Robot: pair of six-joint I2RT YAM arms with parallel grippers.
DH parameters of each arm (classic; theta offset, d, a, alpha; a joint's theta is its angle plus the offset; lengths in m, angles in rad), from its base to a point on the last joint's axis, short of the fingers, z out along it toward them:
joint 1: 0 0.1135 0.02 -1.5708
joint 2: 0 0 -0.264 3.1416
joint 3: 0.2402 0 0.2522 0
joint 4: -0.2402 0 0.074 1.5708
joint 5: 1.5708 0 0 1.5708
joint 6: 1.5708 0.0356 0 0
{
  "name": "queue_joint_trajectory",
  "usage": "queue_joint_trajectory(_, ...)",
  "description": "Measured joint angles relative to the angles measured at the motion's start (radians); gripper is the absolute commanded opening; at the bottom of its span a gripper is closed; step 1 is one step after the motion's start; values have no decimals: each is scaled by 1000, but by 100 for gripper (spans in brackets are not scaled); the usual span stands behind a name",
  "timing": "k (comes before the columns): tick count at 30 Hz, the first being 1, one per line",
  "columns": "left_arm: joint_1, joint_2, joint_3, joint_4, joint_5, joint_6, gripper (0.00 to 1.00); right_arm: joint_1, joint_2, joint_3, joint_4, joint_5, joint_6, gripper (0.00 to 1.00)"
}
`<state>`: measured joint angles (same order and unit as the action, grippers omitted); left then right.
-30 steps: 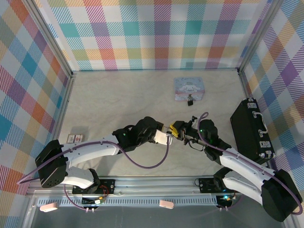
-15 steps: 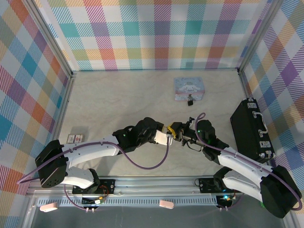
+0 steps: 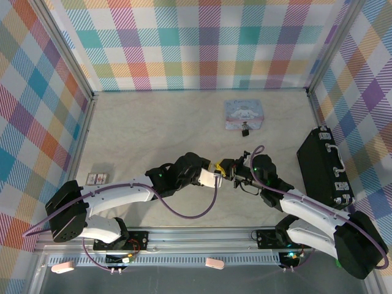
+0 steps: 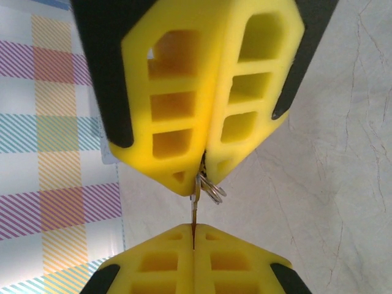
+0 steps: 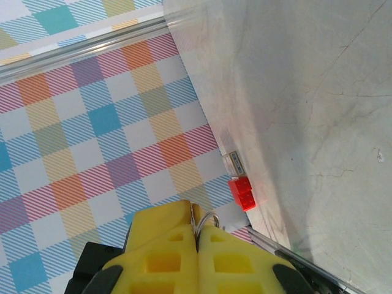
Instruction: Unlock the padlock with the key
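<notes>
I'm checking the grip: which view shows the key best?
Left wrist: the key, blade and ring, sits close up between yellow fingertips. In the right wrist view its ring pokes past the fingertips; from top external it is too small to make out.

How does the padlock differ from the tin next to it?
The padlock is tiny, while the tin is far larger. The padlock is blackish; the tin is pale blue with a cartoon print. The padlock sits at the tin's near edge. Both rest on the table.

Tiny dark padlock (image 3: 245,130) lies well apart from the thin ringed key (image 4: 195,211), gripped by left pincer (image 4: 202,168) and right pincer (image 4: 193,237).
</notes>
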<state>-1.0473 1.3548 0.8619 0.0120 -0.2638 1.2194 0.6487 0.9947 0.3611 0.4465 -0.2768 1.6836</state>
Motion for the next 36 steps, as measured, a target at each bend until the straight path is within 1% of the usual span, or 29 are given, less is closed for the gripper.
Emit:
queue_joint_trajectory(3, -3, -7, -27, 60, -14, -60, 30, 0, -1, 5, -15, 5, -18, 0)
queue_joint_trajectory(5, -5, -39, -55, 97, -20, -151, 38, 1, -1, 9, -44, 12, -46, 0)
queue_joint_trajectory(8, 3, -150, -65, 90, -15, -369, 40, 1, -3, 16, -83, 32, -115, 0)
queue_joint_trajectory(10, 17, -245, -51, 68, -12, -549, 41, 1, -3, 23, -90, 44, -183, 0)
queue_joint_trajectory(14, 83, -376, -17, 25, -3, -915, 47, 1, -2, 25, -55, 72, -311, 0)
queue_joint_trajectory(17, 142, -397, -14, -26, 30, -1155, 48, 13, 9, 14, 28, 97, -392, 0)
queue_joint_trajectory(19, 170, -383, -16, -62, 66, -1288, 49, 31, 22, 0, 90, 117, -445, 0)
queue_joint_trajectory(25, 233, -307, -47, -65, 242, -1646, 49, 118, 68, -27, 220, 194, -616, 0)
queue_joint_trajectory(31, 259, -198, -10, -119, 336, -1911, 49, 214, 97, -57, 339, 328, -819, 0)
queue_joint_trajectory(36, 266, -135, 24, -145, 381, -2081, 43, 255, 180, -74, 452, 400, -976, 0)
